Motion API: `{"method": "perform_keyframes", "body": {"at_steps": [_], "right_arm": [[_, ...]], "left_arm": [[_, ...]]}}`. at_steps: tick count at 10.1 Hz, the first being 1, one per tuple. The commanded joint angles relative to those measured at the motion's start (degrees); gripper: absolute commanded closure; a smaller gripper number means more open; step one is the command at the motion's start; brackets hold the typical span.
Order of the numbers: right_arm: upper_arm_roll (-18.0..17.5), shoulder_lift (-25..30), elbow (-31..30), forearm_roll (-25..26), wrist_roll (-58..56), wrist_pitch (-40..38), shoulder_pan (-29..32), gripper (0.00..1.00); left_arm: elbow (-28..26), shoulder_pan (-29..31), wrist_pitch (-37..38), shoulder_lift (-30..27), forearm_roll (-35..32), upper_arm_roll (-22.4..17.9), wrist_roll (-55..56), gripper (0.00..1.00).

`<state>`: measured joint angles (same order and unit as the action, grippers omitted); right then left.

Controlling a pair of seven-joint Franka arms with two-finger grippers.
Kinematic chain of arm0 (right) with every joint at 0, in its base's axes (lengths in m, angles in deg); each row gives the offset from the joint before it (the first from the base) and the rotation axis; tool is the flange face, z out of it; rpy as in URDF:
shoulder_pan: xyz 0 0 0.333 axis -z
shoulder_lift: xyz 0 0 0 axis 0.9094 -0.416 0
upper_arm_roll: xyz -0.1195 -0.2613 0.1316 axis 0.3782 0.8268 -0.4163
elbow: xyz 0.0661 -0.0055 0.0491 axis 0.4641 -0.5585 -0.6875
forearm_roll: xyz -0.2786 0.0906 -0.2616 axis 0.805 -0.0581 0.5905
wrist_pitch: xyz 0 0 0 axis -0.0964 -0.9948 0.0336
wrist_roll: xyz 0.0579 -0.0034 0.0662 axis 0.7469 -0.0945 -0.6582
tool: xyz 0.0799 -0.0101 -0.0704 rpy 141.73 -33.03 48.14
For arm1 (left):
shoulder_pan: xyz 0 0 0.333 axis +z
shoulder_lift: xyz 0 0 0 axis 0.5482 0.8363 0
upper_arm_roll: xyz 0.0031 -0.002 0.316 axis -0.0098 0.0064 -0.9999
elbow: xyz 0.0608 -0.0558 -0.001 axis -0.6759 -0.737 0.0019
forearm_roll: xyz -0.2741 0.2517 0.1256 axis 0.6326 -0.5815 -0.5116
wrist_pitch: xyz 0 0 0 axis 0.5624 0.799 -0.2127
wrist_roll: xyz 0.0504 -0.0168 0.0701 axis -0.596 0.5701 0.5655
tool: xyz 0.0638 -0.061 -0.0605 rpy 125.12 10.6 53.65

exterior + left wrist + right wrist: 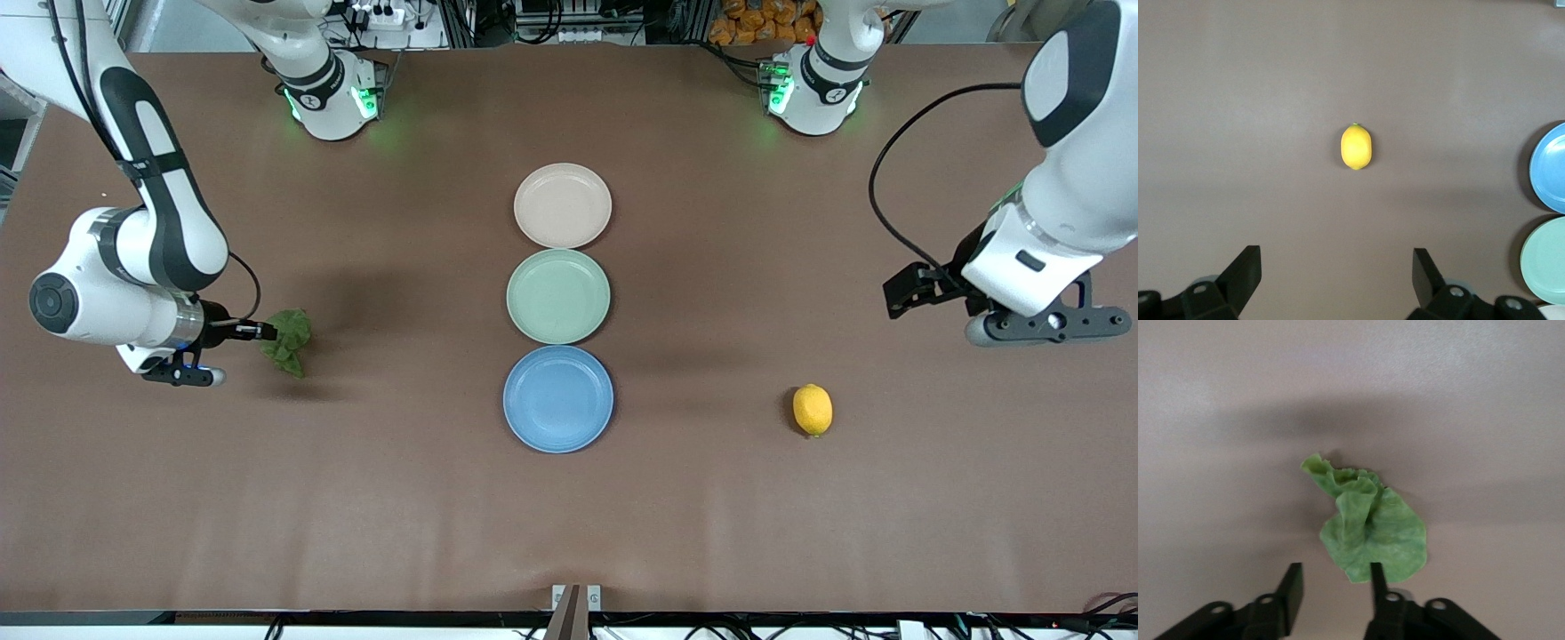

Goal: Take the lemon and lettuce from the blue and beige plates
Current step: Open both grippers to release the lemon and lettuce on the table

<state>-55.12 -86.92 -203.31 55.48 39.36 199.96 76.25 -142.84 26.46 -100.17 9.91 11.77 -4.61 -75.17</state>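
Lemon [813,410] and lettuce [288,340] lie on table [800,533].

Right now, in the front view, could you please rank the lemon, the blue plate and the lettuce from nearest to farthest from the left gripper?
Measured from the left gripper, which is open above the table at the left arm's end:
1. lemon, on the table nearest that gripper.
2. blue plate, mid-table, nearest the front camera of the three plates.
3. lettuce, at the right arm's end by the right gripper.

Green plate on the brown table

The green plate [558,296] sits mid-table [711,498], in a row of plates, touching both neighbours.
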Motion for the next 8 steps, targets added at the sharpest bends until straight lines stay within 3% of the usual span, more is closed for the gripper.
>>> {"method": "perform_keyframes", "body": {"at_steps": [1,3,8], "right_arm": [[-0.87,1.04,0.63,0.31,0.03,-1.34,0.33,0.00],[-1.13,3.14,4.38,0.23,-0.05,-8.07,0.16,0.00],[-0.78,7.10,21.24,0.75,0.65,-28.91,0.51,0.00]], "left_arm": [[-2.66,0.71,1.19,-3.19,1.47,0.16,-0.56,0.00],[-2.84,0.72,1.37,-3.37,1.73,0.16,-0.47,0.00],[-2.31,0.63,1.46,-3.73,1.83,0.08,-0.47,0.00]]}}
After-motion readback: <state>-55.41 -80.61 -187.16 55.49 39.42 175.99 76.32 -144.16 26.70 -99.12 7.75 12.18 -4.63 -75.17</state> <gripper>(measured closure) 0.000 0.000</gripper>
